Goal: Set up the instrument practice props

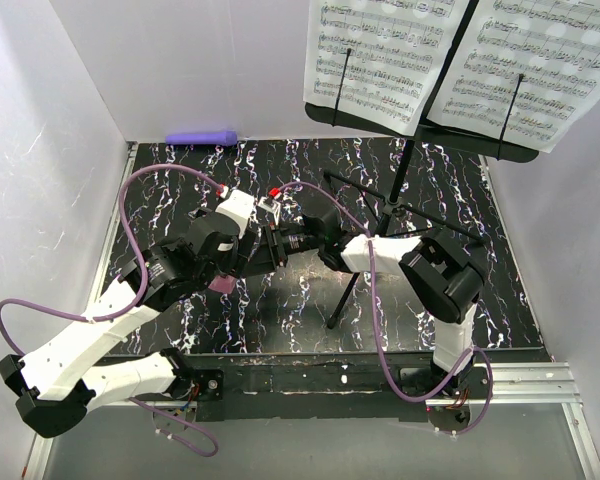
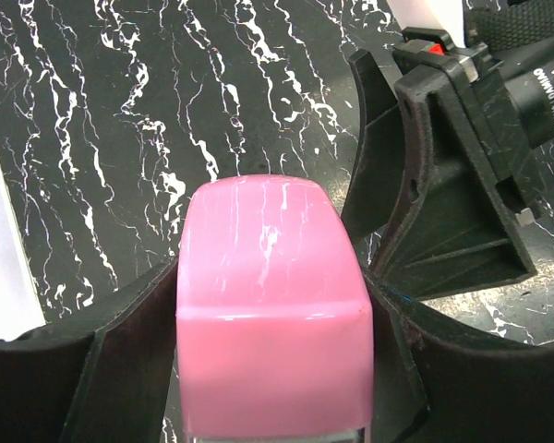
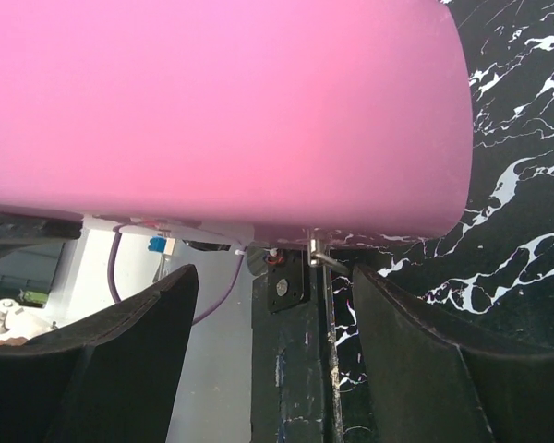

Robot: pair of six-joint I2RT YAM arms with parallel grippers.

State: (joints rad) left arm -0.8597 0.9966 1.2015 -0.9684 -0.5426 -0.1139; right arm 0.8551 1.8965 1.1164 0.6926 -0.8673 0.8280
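The left tool (image 2: 272,281) clamps the pink metronome (image 2: 272,355) while the right tool (image 3: 275,277) gapes empty beside it, so a mistimed handover could drop it onto the tabletop (image 2: 120,111).

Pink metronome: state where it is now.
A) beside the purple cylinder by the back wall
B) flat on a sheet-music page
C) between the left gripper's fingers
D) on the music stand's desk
C: in the left wrist view the pink metronome sits between the two dark fingers of the left gripper, which press against its sides.
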